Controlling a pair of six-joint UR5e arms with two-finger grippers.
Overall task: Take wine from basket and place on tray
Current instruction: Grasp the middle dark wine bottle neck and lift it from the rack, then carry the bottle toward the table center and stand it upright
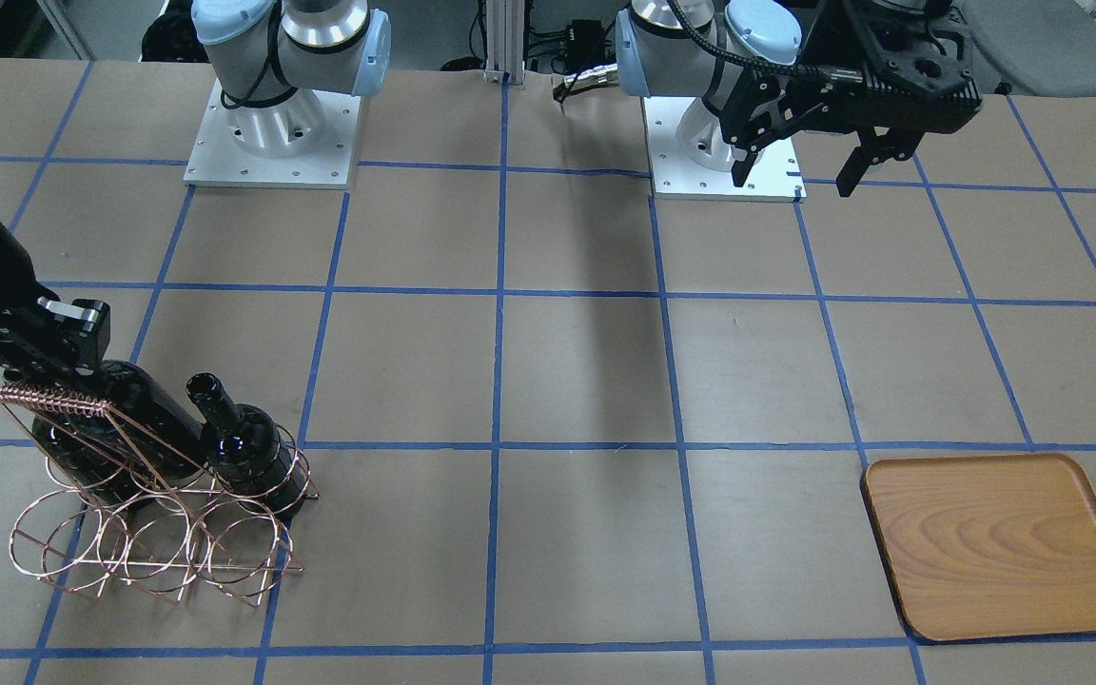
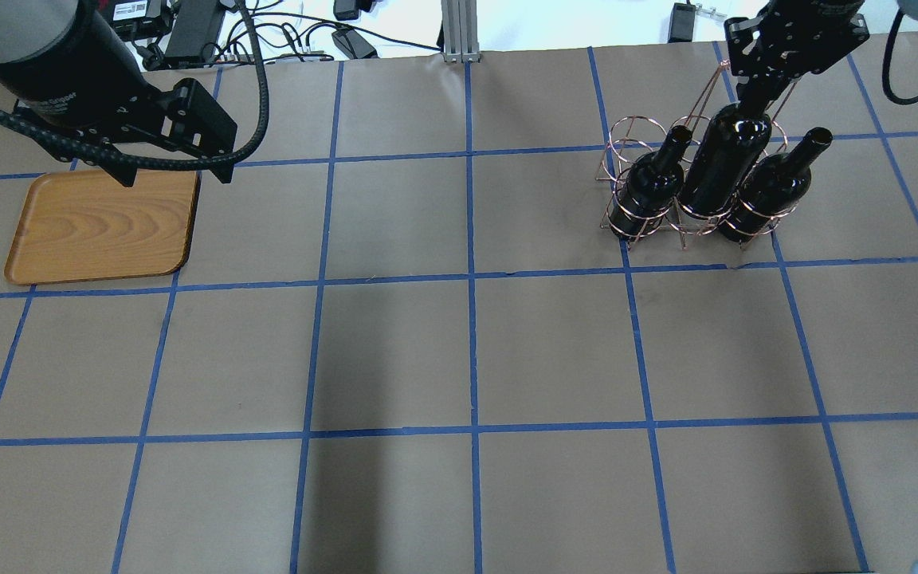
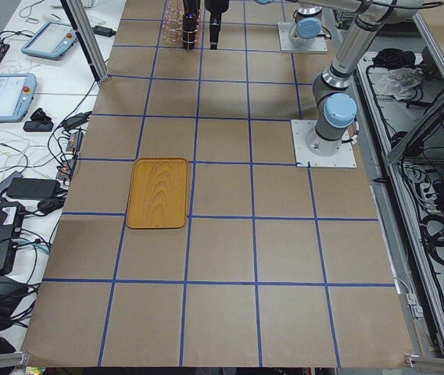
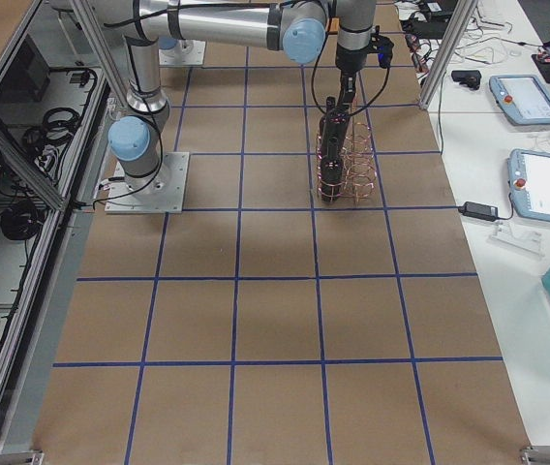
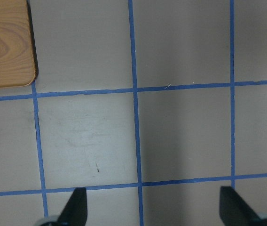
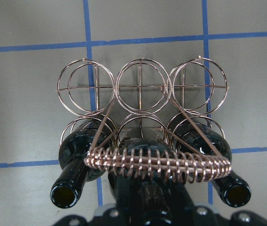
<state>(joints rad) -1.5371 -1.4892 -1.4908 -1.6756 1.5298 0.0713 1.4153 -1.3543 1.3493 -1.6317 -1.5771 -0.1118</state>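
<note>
The copper wire basket [image 1: 148, 542] stands near the table's edge on my right side and holds three dark wine bottles in its lower rings. My right gripper [image 1: 82, 347] is shut on the neck of the middle wine bottle [image 2: 726, 163], which sits higher than the two others [image 2: 654, 179] [image 2: 770, 187]. In the right wrist view the coiled handle bar [image 6: 157, 162] crosses in front of the held bottle. The wooden tray [image 2: 100, 227] lies empty on my left side. My left gripper [image 2: 174, 174] hangs open and empty above the table, off the tray's near right corner.
Brown paper with blue tape lines covers the table [image 2: 467, 351]. Both arm bases [image 1: 272, 133] [image 1: 724, 143] stand at the robot's edge. The basket's upper row of rings [image 6: 143, 84] holds nothing. Cables and tablets [image 3: 3, 94] lie on a side bench beyond the table.
</note>
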